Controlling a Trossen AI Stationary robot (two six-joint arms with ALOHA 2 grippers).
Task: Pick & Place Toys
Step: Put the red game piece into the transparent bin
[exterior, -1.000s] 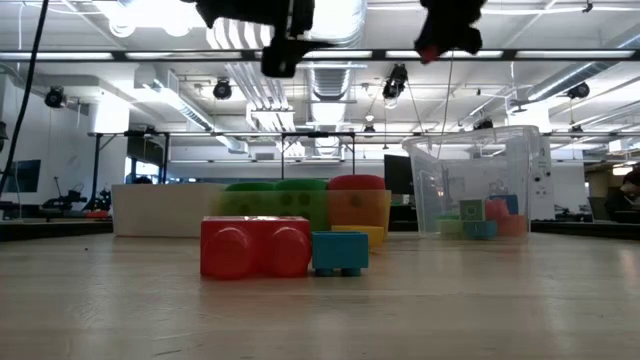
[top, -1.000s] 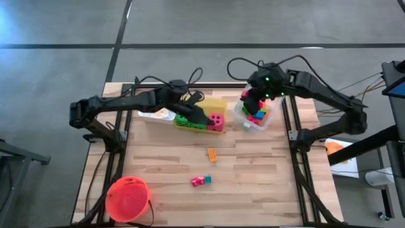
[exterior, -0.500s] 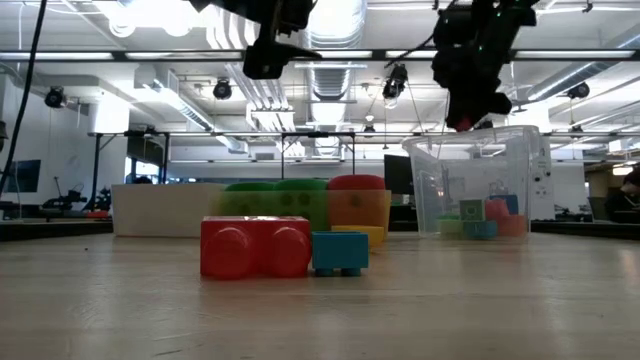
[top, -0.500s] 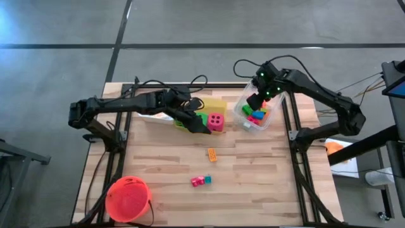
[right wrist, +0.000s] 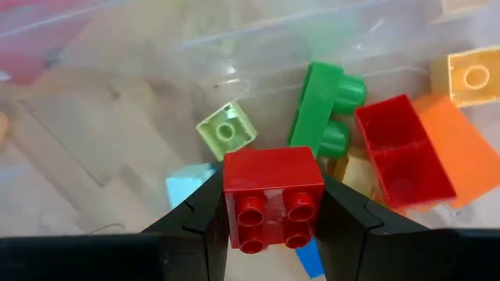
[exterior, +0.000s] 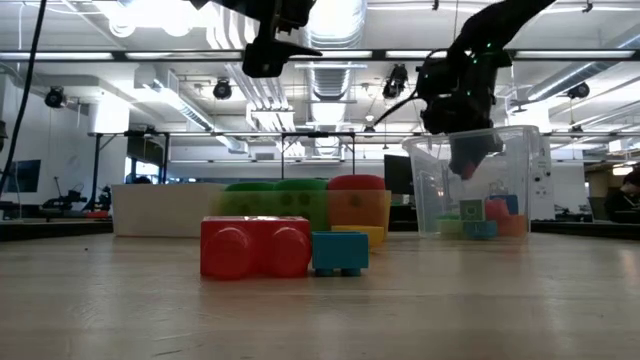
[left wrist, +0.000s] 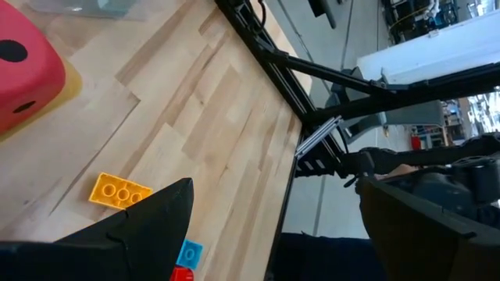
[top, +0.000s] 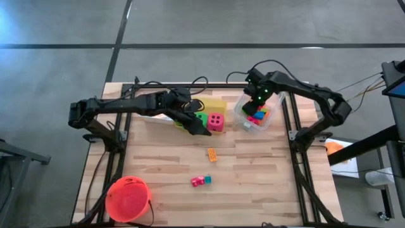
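My right gripper (top: 255, 105) reaches down into the open top of the clear bin (top: 245, 125), shut on a red block (right wrist: 273, 195). Under it in the bin lie green (right wrist: 324, 113), red (right wrist: 402, 156), orange and pale blocks. My left gripper (top: 201, 130) hovers open above the table, just in front of the pink-red die (top: 216, 120) and a green die (top: 201, 117), with nothing between its fingers. An orange block (top: 212, 154) and a red-and-blue pair (top: 200, 181) lie flat on the wood. My right gripper pinches the red block by two opposite sides (right wrist: 228, 199) between its two fingers. The fingers come from above, pointing steeply down. The block hangs clear of the blocks on the bin's floor, below the bin's rim (exterior: 470, 132).
The dice sit in a yellow bin (top: 217, 104), with a white bin (top: 158, 115) to its left. An orange-red bucket (top: 128, 199) stands at the near left corner. Bare wood lies between the loose blocks and the near right corner.
My right gripper has come down with the red block from high above the clear bin to inside its open top, tipping more steeply downward. My left gripper has drifted a little off the dice toward the table's near left and stayed open.
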